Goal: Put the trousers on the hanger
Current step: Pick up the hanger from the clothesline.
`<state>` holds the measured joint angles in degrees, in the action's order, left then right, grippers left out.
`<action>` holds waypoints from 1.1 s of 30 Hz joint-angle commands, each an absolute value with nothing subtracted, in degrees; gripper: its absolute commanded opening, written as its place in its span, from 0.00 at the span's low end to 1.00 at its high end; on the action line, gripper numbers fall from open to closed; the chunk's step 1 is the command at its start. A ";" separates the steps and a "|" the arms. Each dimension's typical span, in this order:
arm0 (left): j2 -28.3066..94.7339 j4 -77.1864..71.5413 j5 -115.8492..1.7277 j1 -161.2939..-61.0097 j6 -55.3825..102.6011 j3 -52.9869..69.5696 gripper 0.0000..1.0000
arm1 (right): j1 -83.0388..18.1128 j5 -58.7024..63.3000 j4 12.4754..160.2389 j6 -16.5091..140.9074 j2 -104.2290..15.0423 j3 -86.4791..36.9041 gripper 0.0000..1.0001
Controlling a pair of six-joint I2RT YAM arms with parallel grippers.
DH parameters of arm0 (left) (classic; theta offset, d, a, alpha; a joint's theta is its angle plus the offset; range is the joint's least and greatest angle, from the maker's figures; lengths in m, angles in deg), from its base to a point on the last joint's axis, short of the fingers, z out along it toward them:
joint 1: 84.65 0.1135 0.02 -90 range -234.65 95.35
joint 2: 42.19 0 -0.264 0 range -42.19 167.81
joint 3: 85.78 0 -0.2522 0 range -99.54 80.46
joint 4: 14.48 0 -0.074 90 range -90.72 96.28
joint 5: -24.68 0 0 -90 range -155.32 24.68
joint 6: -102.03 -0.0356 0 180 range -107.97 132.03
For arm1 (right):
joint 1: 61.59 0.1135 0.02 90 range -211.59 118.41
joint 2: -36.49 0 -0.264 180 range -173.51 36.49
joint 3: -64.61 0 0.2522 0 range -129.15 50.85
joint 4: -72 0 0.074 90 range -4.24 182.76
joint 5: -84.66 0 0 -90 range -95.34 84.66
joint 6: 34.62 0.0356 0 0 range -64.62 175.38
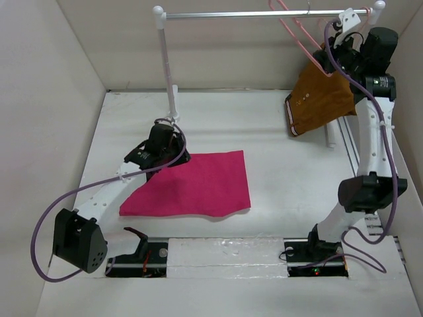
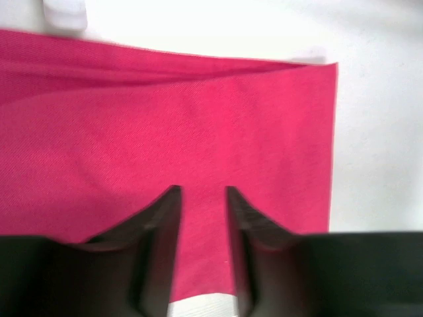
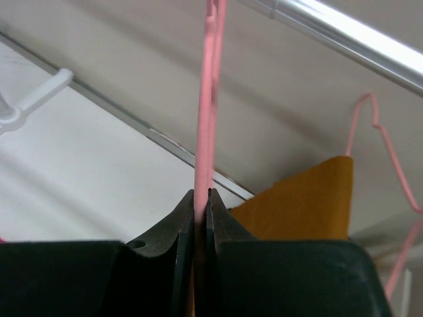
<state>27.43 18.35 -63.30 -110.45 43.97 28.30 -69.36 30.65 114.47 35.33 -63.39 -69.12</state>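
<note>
The magenta-pink trousers lie flat on the table's middle, and they fill the left wrist view. My left gripper hovers over their far left corner; in its wrist view the gripper is open, with cloth showing between the fingers. A pale-pink hanger hangs from the silver rail at the back right. My right gripper is up at that hanger. In its wrist view the gripper is shut on the hanger's thin pink wire.
A mustard-brown garment hangs on another pink hanger just right of the held one, close to my right arm. The rail's white post stands behind my left gripper. White walls enclose the table.
</note>
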 commanded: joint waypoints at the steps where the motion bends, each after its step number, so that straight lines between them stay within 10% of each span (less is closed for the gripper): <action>1: 26.71 18.17 -62.86 -110.49 43.50 22.37 0.33 | -67.48 21.13 105.63 34.56 -56.34 -67.03 0.00; 21: 43.03 21.87 -45.55 -112.50 44.98 -19.87 0.52 | -58.26 3.11 104.83 28.85 -44.38 -45.31 0.00; 33: 53.25 16.08 -55.03 -126.31 50.69 -28.62 0.54 | -42.79 -6.64 101.67 34.63 -32.60 -22.73 0.00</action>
